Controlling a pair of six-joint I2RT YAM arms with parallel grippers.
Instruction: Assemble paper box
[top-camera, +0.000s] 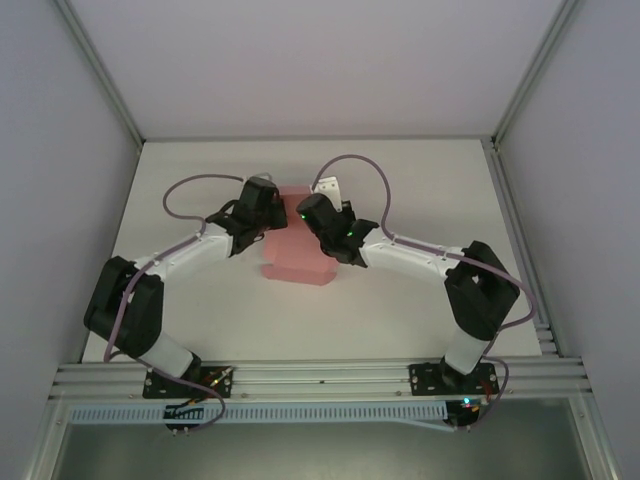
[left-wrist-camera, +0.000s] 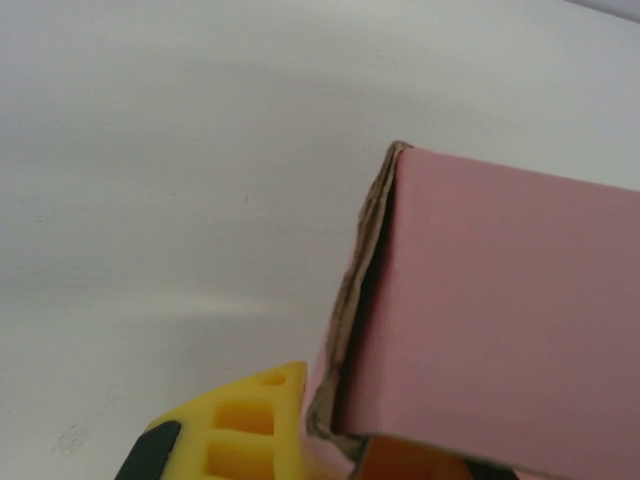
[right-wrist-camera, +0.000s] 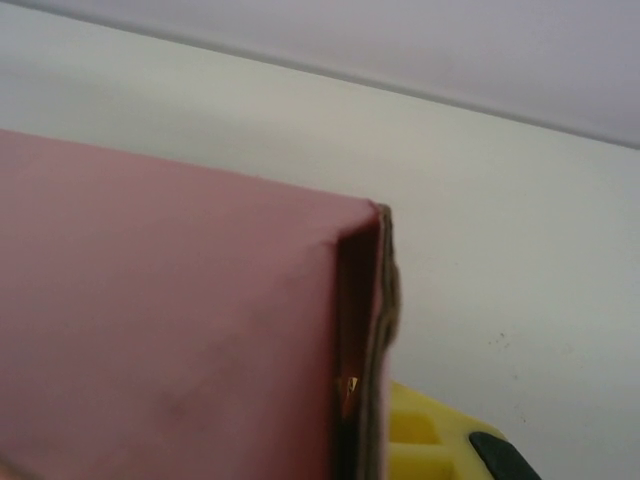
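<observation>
While the white table (top-camera: 420, 190) lies below, the pink paper box (top-camera: 298, 262) is held up near its middle, a little closer to the far edge than the near one. It looks folded into a shell with its ends unfinished. The left gripper (top-camera: 266, 212) is at the box's far left corner and the right gripper (top-camera: 320, 222) at its right side, the two close together over it. In each wrist view one yellow finger (left-wrist-camera: 250, 425) lies outside a doubled end wall (right-wrist-camera: 378, 320) while its partner, mostly covered by pink card, just shows inside the wall. Each pair of jaws is pinching the card, not merely straddling it. Doing this step well probably means pressing both end walls inward evenly and together, keeping the box steady above the table, since thin card would likely buckle or tilt under a lopsided push.
</observation>
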